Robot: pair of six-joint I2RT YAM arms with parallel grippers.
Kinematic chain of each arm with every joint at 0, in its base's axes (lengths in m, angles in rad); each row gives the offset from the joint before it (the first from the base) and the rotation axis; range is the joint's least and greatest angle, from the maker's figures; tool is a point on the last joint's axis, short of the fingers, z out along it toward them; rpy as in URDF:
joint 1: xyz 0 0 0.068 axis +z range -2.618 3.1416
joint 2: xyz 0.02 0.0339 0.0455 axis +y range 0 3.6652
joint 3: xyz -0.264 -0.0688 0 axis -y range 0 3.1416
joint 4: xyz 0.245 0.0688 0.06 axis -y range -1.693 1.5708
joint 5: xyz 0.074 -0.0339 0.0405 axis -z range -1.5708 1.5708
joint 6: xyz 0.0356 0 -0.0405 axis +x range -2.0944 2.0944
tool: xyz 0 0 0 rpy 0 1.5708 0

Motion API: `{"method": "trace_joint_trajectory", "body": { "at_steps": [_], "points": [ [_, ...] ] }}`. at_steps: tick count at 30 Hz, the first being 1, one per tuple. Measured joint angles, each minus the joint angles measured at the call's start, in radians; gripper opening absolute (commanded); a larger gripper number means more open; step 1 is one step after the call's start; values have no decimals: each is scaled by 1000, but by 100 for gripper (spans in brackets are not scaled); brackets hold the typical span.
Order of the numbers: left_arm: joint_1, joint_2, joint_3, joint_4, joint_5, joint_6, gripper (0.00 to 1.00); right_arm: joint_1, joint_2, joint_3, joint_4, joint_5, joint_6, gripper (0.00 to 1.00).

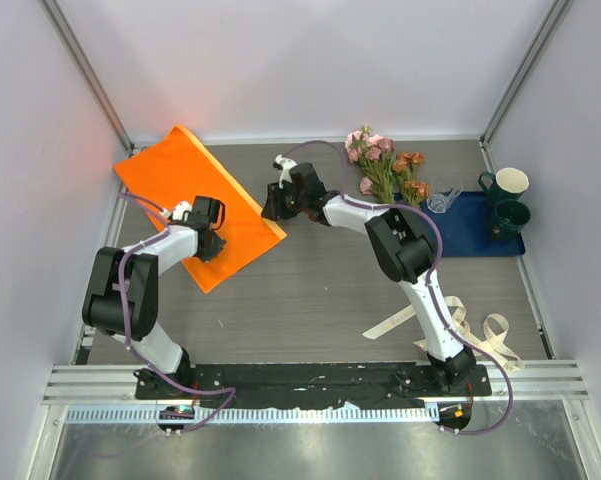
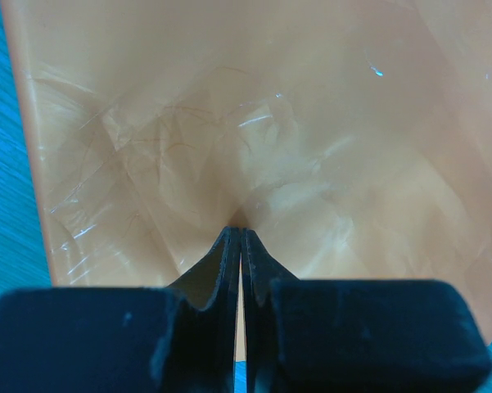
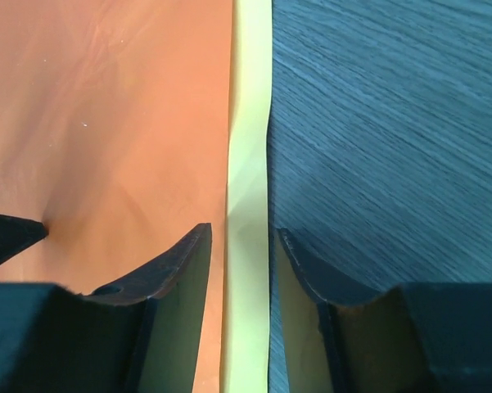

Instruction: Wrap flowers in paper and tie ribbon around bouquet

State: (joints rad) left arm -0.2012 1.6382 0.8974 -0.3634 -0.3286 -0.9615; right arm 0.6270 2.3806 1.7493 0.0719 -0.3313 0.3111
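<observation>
The orange paper (image 1: 180, 175) lies flat on the left of the table, running from the back left corner toward the middle. My left gripper (image 1: 210, 245) is at its near edge, shut on the paper (image 2: 270, 123), which puckers where the jaws (image 2: 241, 233) pinch it. My right gripper (image 1: 273, 208) is at the sheet's right corner, open, its jaws (image 3: 241, 233) straddling the paper's (image 3: 106, 123) pale folded edge (image 3: 250, 164). The flowers (image 1: 385, 165) lie at the back centre, apart from the paper. The ribbon (image 1: 460, 325) curls loosely by the right arm's base.
A dark blue tray (image 1: 470, 240) sits at the right, with a clear glass (image 1: 440, 200) and two dark green cups (image 1: 510, 183) on or beside it. White walls enclose the table on three sides.
</observation>
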Motion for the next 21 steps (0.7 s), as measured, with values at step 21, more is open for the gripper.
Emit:
{"method": "trace_joint_trajectory", "body": {
  "at_steps": [21],
  "points": [
    [1, 0, 0, 2, 8, 0, 7, 9, 60, 80, -26, -74, 15, 41]
  ]
}}
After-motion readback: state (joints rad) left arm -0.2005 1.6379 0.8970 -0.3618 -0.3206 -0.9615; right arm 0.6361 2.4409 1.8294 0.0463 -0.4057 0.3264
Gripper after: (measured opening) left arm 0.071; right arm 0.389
